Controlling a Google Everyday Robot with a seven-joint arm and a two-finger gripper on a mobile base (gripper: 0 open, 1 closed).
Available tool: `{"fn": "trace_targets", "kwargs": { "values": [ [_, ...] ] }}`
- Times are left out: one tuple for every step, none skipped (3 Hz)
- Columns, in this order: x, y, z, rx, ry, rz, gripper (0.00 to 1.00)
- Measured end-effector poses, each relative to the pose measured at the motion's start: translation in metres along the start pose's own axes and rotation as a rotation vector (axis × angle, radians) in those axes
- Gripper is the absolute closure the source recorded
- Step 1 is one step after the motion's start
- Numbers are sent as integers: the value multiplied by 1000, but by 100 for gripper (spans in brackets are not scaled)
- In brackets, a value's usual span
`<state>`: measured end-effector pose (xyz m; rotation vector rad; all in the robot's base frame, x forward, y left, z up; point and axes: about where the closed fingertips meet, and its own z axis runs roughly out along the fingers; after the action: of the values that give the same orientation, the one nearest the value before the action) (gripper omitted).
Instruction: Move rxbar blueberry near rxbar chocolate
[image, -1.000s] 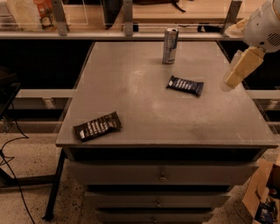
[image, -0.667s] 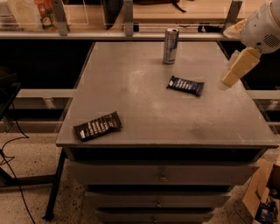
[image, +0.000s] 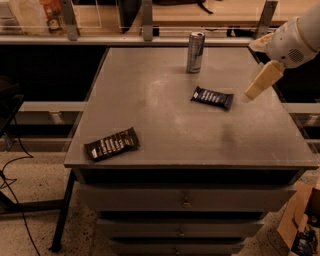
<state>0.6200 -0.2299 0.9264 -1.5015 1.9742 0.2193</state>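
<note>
Worktop (image: 165, 125): grey, set above drawers (image: 186, 200).
Rxbar chocolate (image: 111, 144): laid flat at the near left corner, skewed to the near edge.
Rxbar blueberry (image: 212, 97): laid flat right of centre, toward the right edge, well apart from the chocolate bar.
Gripper (image: 259, 81): held above the right edge, just beside the blueberry bar, not touching it; fully open.
Can (image: 195, 52): stood upright near the far edge.

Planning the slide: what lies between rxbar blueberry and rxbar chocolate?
Bare table only, in the camera view; the gripper hangs right of the rxbar blueberry.
</note>
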Motion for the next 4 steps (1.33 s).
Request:
{"fn": "trace_targets", "kwargs": {
  "values": [
    [13, -12, 29, -8, -41, 13, 0],
    [24, -18, 53, -17, -51, 27, 0],
    [34, -21, 76, -28, -44, 37, 0],
    [42, -17, 90, -45, -42, 42, 0]
  ]
}}
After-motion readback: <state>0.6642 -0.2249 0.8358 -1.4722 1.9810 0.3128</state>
